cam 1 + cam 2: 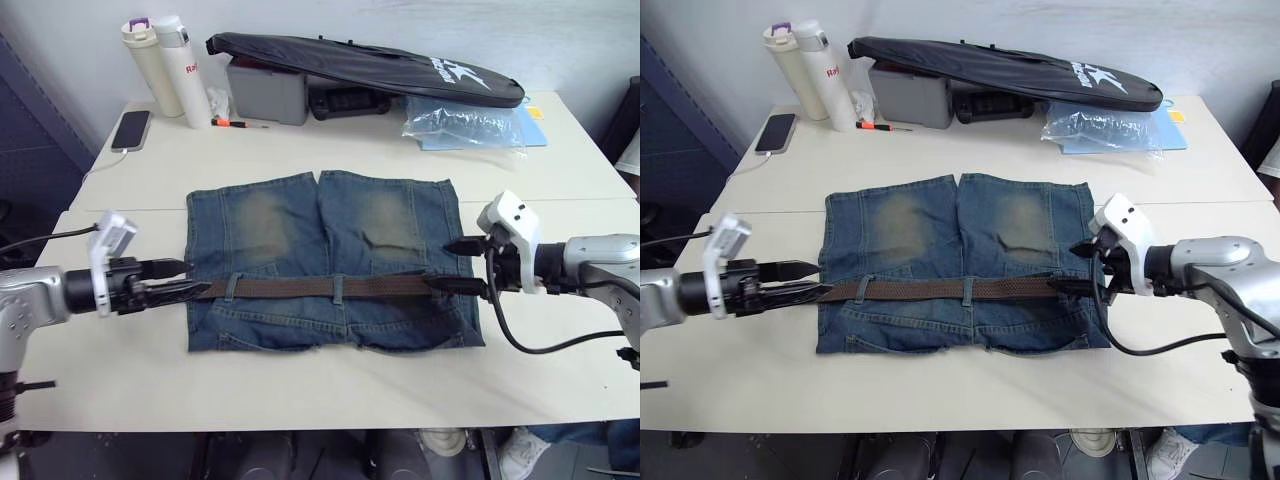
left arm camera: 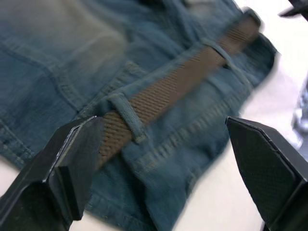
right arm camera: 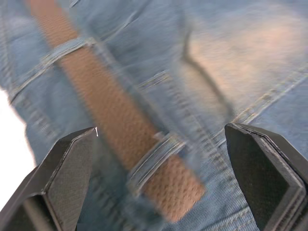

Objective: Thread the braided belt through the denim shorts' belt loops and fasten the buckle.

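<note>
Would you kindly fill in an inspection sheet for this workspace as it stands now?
Surface: cream table, seam across the middle.
Job's things: denim shorts lie flat; braided belt runs across the waistband under the belt loops; buckle not made out.
Clutter: two bottles, phone, black zipped bag, grey box, plastic bags at the far edge.
Grippers: left gripper open at one end of the belt; right gripper open at the other.
Cables: black cable loops under the right arm.
Surroundings: pale wall.

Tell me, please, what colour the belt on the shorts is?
Brown, with a woven braid; the braided belt shows best in the left wrist view.
</note>
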Motion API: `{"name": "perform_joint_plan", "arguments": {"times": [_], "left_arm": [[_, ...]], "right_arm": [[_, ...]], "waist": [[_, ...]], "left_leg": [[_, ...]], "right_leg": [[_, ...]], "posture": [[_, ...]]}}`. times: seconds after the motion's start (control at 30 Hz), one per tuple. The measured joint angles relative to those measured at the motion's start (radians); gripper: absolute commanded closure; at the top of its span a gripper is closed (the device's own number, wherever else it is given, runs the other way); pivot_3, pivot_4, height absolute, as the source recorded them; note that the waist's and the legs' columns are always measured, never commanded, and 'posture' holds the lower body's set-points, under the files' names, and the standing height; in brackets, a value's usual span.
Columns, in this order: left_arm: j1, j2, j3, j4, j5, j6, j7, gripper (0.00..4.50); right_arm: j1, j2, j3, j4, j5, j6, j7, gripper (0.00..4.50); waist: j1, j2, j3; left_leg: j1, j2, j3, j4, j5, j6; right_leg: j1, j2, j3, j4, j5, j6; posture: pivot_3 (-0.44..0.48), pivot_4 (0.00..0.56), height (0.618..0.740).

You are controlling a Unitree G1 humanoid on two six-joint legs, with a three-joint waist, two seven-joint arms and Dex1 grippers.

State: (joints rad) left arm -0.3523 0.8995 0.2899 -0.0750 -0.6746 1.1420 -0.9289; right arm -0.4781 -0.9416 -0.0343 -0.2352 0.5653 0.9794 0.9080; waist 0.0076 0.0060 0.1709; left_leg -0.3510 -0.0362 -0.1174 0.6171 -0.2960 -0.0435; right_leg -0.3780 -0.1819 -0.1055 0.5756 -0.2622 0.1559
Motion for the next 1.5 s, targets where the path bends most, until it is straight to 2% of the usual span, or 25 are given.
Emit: {"name": "perform_joint_plan", "arguments": {"times": [0.13,0.27,0.53,0.77,0.83,0.87,0.93,1.07,1.17,1.2,1.23,1.4,1.5], "left_arm": [[-0.108,-0.081,-0.028,0.064,-0.002,0.133,0.129,0.05],[-0.171,-0.094,-0.084,0.106,-0.005,0.201,0.147,0.05],[-0.195,-0.094,-0.225,0.214,0.077,0.123,0.144,0.05],[-0.215,-0.100,-0.251,0.262,0.098,0.080,0.110,0.05],[-0.224,-0.100,-0.250,0.285,0.096,0.086,0.099,0.56],[-0.224,-0.100,-0.250,0.289,0.096,0.088,0.096,0.77],[-0.224,-0.095,-0.253,0.304,0.097,0.092,0.085,1.59],[-0.223,-0.081,-0.281,0.318,0.098,0.095,0.047,3.29],[-0.224,-0.069,-0.306,0.320,0.100,0.085,0.014,4.41],[-0.225,-0.068,-0.309,0.321,0.100,0.081,0.006,4.50],[-0.225,-0.068,-0.311,0.323,0.101,0.078,-0.001,4.50],[-0.247,-0.068,-0.314,0.326,0.098,0.067,-0.053,4.50],[-0.254,-0.066,-0.315,0.313,0.092,0.033,-0.107,4.50]], "right_arm": [[-0.041,0.048,-0.015,0.073,0.034,0.134,-0.053,0.00],[-0.053,0.077,-0.053,0.122,0.094,0.245,-0.060,0.00],[-0.052,0.085,-0.050,0.175,0.079,0.252,-0.074,0.00],[-0.054,0.130,-0.035,0.209,0.073,0.238,-0.078,0.00],[-0.054,0.147,-0.035,0.215,0.078,0.243,-0.073,0.00],[-0.054,0.153,-0.035,0.225,0.081,0.244,-0.071,0.26],[-0.054,0.155,-0.030,0.243,0.080,0.245,-0.069,0.78],[-0.054,0.152,-0.013,0.244,0.078,0.240,-0.051,2.55],[-0.043,0.139,-0.007,0.241,0.073,0.215,-0.019,3.82],[-0.041,0.135,-0.004,0.240,0.072,0.206,-0.012,4.28],[-0.040,0.133,-0.003,0.238,0.071,0.199,-0.007,4.48],[-0.007,0.131,-0.003,0.213,0.055,0.130,0.019,4.49],[0.014,0.131,-0.005,0.194,0.028,0.024,0.032,4.49]], "waist": [[-0.005,-0.001,0.000],[-0.011,-0.001,0.000],[-0.007,-0.001,0.000],[0.004,0.001,-0.001],[0.004,0.001,-0.001],[0.004,0.001,-0.001],[0.002,0.001,-0.001],[-0.004,0.001,-0.001],[-0.006,0.001,-0.001],[-0.006,0.001,-0.001],[-0.007,0.001,-0.001],[-0.006,0.000,-0.001],[-0.008,0.000,-0.001]], "left_leg": [[0.000,0.000,0.001,0.001,0.001,-0.001],[0.000,0.000,0.003,0.001,0.000,-0.001],[0.000,0.000,0.004,0.003,0.000,-0.001],[0.000,0.000,0.004,0.005,0.000,-0.001],[0.000,0.000,0.004,0.005,0.000,-0.001],[0.001,0.000,0.004,0.005,0.000,-0.001],[0.000,0.000,0.004,0.005,0.000,-0.001],[0.000,0.000,0.005,0.004,0.000,0.000],[0.000,-0.001,0.005,0.004,-0.001,0.000],[0.000,-0.001,0.005,0.004,-0.001,0.000],[0.000,-0.001,0.005,0.004,-0.001,0.000],[0.000,-0.001,0.005,0.005,-0.001,0.000],[0.000,0.000,0.005,0.004,-0.001,0.000]], "right_leg": [[0.000,0.000,0.001,0.000,0.000,0.000],[0.000,0.000,0.002,-0.001,0.000,0.000],[0.000,0.000,0.004,0.000,0.001,0.001],[0.000,0.000,0.004,0.000,0.002,0.002],[0.000,0.000,0.005,0.000,0.002,0.002],[0.000,0.000,0.005,0.000,0.002,0.002],[0.000,0.000,0.005,0.000,0.002,0.002],[0.000,0.000,0.004,-0.001,0.002,0.002],[0.000,0.000,0.005,-0.002,0.002,0.002],[0.000,0.000,0.005,-0.002,0.002,0.002],[0.000,0.000,0.005,-0.002,0.002,0.002],[0.000,0.000,0.005,-0.002,0.002,0.002],[0.000,0.000,0.005,-0.002,0.003,0.003]], "posture": [[0.000,0.150,0.740],[0.000,0.150,0.740],[0.000,0.150,0.740],[0.000,0.150,0.740],[0.000,0.150,0.740],[0.000,0.150,0.740],[0.000,0.150,0.740],[0.000,0.150,0.740],[0.000,0.150,0.740],[0.000,0.150,0.740],[0.000,0.150,0.740],[0.000,0.150,0.740],[0.000,0.150,0.740]]}}
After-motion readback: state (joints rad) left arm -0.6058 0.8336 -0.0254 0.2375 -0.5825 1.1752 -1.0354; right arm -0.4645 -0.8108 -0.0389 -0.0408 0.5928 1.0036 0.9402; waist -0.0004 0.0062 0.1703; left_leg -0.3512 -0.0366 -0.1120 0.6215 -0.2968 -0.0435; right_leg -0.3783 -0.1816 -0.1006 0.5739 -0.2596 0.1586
